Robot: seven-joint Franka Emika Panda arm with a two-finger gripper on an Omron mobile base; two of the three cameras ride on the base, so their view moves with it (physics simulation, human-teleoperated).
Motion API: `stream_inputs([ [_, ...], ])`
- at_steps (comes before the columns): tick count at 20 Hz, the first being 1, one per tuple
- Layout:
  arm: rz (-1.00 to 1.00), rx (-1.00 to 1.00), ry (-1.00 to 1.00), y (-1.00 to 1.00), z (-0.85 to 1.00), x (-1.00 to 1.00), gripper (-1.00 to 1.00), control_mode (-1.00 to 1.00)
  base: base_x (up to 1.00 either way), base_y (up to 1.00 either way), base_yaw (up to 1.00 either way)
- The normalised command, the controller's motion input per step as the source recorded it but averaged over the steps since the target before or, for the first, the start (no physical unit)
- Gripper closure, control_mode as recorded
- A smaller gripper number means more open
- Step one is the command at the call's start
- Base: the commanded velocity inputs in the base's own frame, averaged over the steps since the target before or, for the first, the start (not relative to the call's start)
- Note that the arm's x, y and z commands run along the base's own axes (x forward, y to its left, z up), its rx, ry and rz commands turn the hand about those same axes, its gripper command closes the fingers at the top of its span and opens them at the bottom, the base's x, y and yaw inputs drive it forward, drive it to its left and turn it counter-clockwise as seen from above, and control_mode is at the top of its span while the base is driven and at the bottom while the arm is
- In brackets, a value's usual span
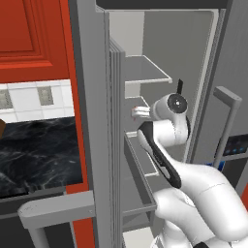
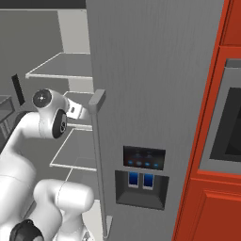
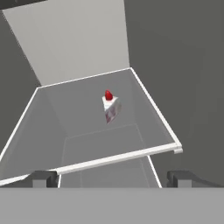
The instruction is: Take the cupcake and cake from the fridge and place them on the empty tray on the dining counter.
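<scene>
My hand [image 3: 112,178], fingers spread wide and holding nothing, faces the cake [image 3: 110,107] standing alone on a shelf [image 3: 78,118] inside the fridge [image 1: 97,97].

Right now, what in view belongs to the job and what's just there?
Job:
cake, on a fridge shelf
fridge, door open
gripper, open, short of the cake

Just there:
dispenser panel
wall counter
red cabinets

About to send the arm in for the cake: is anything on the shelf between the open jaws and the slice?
Nothing visible: the cake sits alone on the fridge shelf, ahead of the gripper.
</scene>
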Motion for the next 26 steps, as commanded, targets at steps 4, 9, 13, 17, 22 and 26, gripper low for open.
stream_inputs([
  [4, 0.00, 0.00, 0.00, 0.00, -0.08, 0.39, -1.00, -1.00, 0.00, 0.00, 0.00],
  [9, 0.00, 0.02, 0.00, 0.00, -0.06, 0.39, -1.00, -1.00, 0.00, 0.00, 0.00],
  [13, 0.00, 0.01, 0.00, 0.00, -0.16, 0.33, -1.00, -1.00, 0.00, 0.00, 0.00],
  [17, 0.00, 0.00, 0.00, 0.00, -0.26, 0.18, -1.00, -1.00, 0.00, 0.00, 0.00],
  [22, 0.00, 0.00, 0.00, 0.00, -0.21, 0.23, -1.00, -1.00, 0.00, 0.00, 0.00],
  [26, 0.00, 0.00, 0.00, 0.00, -0.11, 0.26, -1.00, -1.00, 0.00, 0.00, 0.00],
])
